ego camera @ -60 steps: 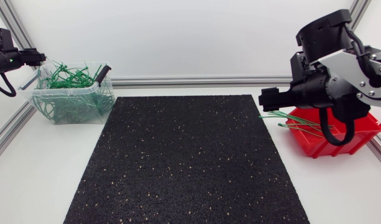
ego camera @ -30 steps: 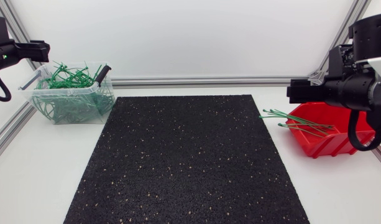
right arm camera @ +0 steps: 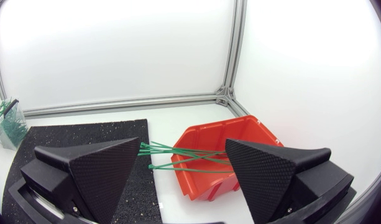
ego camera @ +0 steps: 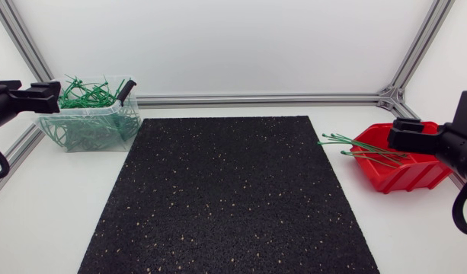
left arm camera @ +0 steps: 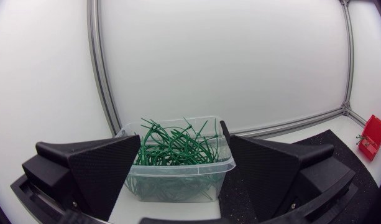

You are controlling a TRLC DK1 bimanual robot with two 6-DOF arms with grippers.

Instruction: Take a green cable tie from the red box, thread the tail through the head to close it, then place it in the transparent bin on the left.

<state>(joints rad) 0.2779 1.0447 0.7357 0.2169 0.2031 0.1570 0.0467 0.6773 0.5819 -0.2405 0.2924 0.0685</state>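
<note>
- I am holding my right end effector (right arm camera: 183,152) wide open and empty, above the worktop (ego camera: 50,221) off the right side of the black mat (ego camera: 229,190).
- The red box (right arm camera: 209,180) is sitting just off the mat's right edge, toward its far end. It is lying ahead of and below this end effector, framed between the two fingers.
- The green cable ties (right arm camera: 178,157) are lying in the box with their head ends poking over its rim toward the mat, some reaching the mat's edge.
- Their long axis is running roughly from one of my fingers to the other, so I am judging that a wrist turn is needed before closing across one.
- My right arm is clearly the nearer one, as my left end effector (left arm camera: 185,142) is hanging off the mat's far left corner, also open and holding nothing.
- The transparent bin (left arm camera: 178,169) is standing off that same corner, just ahead of the left end effector.
- I am counting one red box, one bin and one mat.
- I am making out about four loose ties in the box, though they are overlapping. The looped ties in the bin are too tangled to count.
</note>
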